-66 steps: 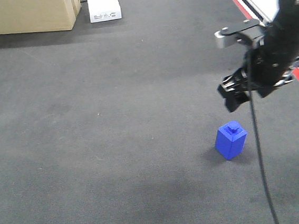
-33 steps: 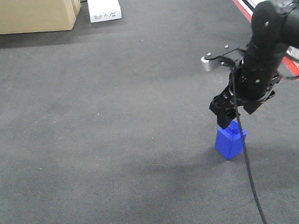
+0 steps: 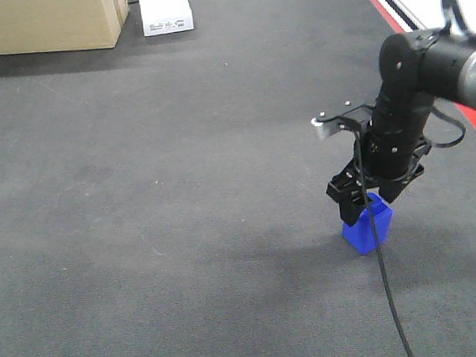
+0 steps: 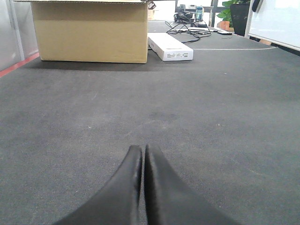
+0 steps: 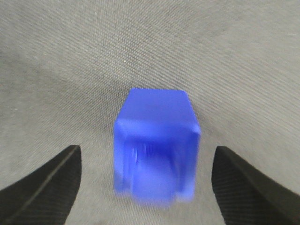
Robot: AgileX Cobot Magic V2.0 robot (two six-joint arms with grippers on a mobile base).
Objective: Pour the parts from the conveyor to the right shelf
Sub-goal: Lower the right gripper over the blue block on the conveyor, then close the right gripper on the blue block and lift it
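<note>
Front view: the right gripper [image 3: 364,207] hovers directly over the blue part [image 3: 367,233], which stands on the dark grey surface [image 3: 180,192] toward 4 o'clock in the frame.

Left wrist view: the left gripper [image 4: 142,161] has its jaws pressed together and holds nothing.

Right wrist view: the right jaws stand wide apart at 8 and 4 o'clock of the part, without contact. Centre the part between them, descend squarely, then close on its flat sides.

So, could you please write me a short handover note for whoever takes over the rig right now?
Left gripper: shut, empty, down near the carpet.
Right gripper: open, fingers on either side of the blue part, not yet gripping.
Part stands on the carpet; shelf not in view.
Done: nothing delivered.
Left: grasp, carry, pour onto the shelf.
</note>
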